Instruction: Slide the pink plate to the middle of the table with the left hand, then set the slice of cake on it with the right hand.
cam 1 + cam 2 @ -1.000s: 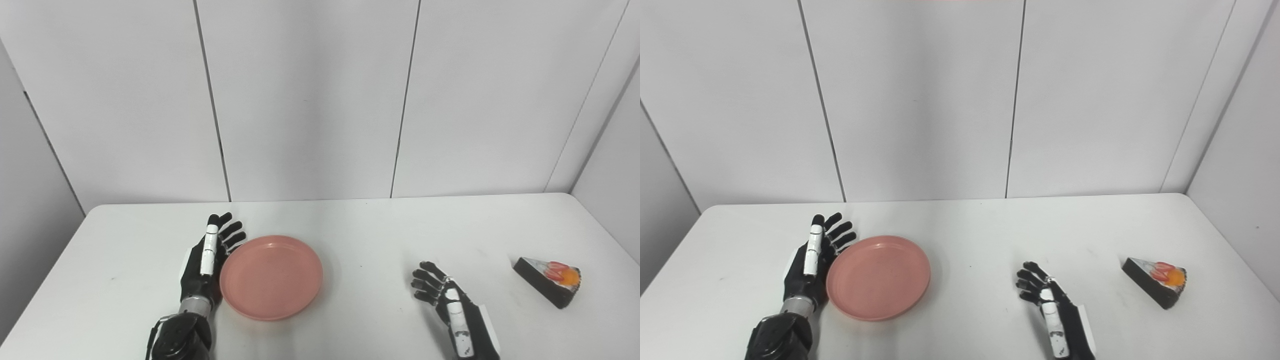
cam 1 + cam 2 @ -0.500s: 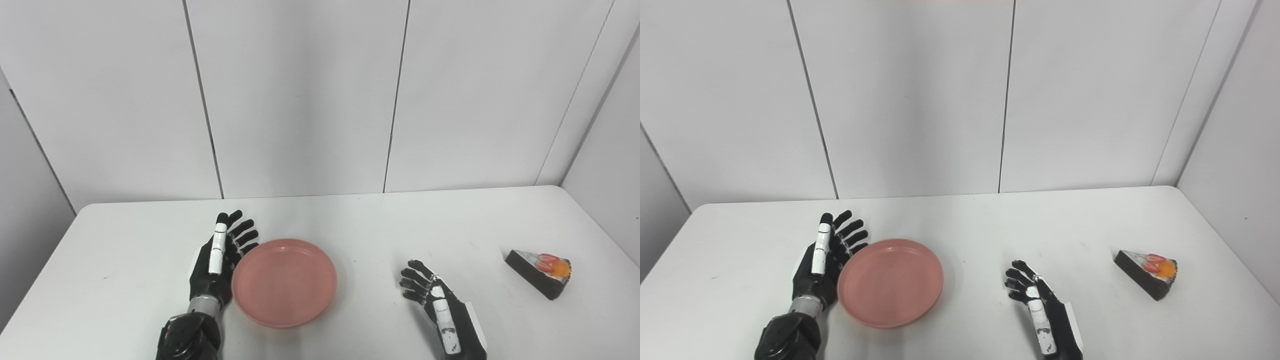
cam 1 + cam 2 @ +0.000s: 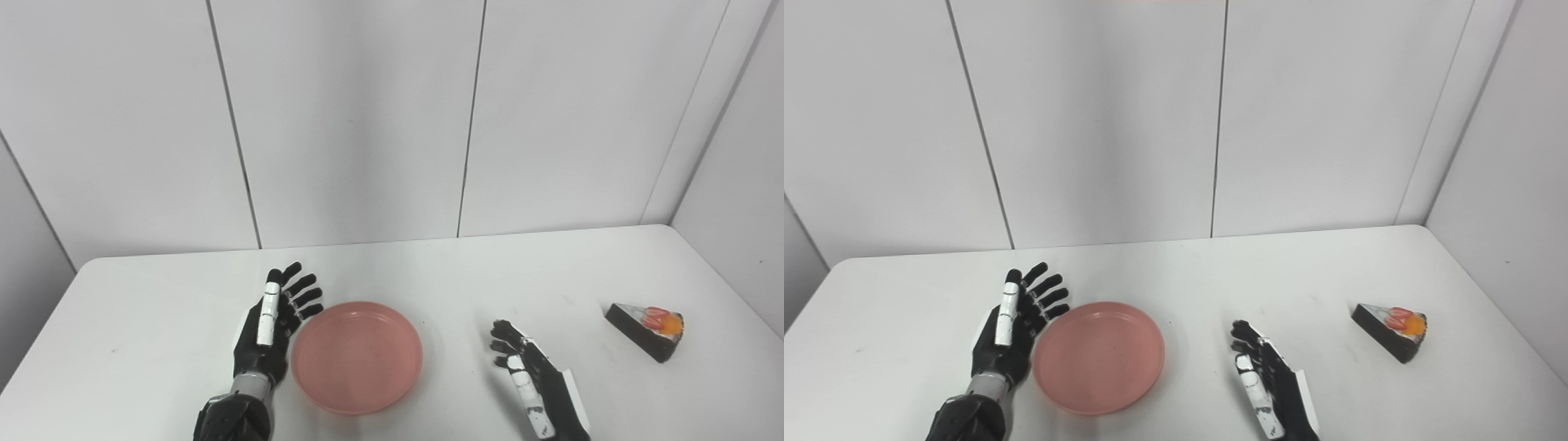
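- Pink plate lies flat on the white worktop, left of the middle and close to the near edge, with nothing on it.
- Black left hand stands on edge against the plate's left rim, palm toward the plate; its fingers are spread wide and stretched toward the back wall, and it holds nothing.
- Whether the palm truly touches the rim or sits just beside it cannot be told from either view.
- Right hand rests near the front edge, to the right of the plate and apart from it, with bare worktop between them.
- Its fingers are loosely curled and apart, closed on nothing; a white strip runs along the back of the hand.
- Cake, a dark wedge with white icing and red and orange fruit on top, sits on the worktop far to the right, near the right edge.
- It is well apart from both the right hand and the plate, and its narrow tip points left.
- Pale wall panels rise behind the worktop.
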You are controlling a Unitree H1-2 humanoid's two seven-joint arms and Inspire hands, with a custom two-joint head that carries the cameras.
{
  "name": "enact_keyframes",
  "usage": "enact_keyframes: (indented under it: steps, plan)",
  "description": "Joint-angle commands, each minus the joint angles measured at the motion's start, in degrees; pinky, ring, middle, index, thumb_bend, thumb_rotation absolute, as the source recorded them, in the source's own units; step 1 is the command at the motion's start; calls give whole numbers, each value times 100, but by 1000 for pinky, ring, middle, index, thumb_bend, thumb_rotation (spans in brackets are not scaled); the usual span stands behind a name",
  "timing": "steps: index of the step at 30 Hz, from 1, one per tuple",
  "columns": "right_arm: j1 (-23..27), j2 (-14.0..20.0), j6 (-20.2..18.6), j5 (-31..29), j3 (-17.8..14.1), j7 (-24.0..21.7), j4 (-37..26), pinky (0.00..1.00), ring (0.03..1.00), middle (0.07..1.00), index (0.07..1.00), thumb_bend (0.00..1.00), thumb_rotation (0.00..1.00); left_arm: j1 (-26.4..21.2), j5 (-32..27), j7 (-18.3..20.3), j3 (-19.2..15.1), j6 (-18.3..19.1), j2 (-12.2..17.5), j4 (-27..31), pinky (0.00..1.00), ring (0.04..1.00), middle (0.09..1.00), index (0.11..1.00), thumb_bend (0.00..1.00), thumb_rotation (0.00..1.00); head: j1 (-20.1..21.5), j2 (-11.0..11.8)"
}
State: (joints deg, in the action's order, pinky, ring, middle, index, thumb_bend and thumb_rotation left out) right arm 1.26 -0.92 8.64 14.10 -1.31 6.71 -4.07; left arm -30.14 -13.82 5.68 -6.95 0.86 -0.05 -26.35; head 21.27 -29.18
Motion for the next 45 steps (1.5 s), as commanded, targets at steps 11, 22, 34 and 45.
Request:
enact_keyframes:
  steps: [11, 22, 34, 45]
  plan:
    - [527, 863, -911, 2625, -288, 353, -1327, 784, 843, 857, 788, 684, 1000, 151, -69, -10, -81, 193, 52, -240, 679, 744, 778, 794, 763, 853, 321, 115]
    - [1183, 2095, -1089, 3766, -382, 460, -703, 840, 839, 828, 794, 708, 1000, 72, -26, 94, -97, -10, 88, -535, 663, 733, 755, 800, 743, 878, 320, 207]
    - [1807, 3036, -1039, 4100, -418, 881, 522, 713, 778, 782, 755, 750, 993, 139, -37, 100, -76, 39, 61, -505, 700, 754, 770, 804, 770, 848, 278, 243]
    - [2246, 3548, -1175, 3916, -27, 825, 1764, 540, 630, 680, 684, 813, 996, 225, -77, 117, -73, 151, 52, -349, 696, 750, 759, 798, 766, 842, 301, 208]
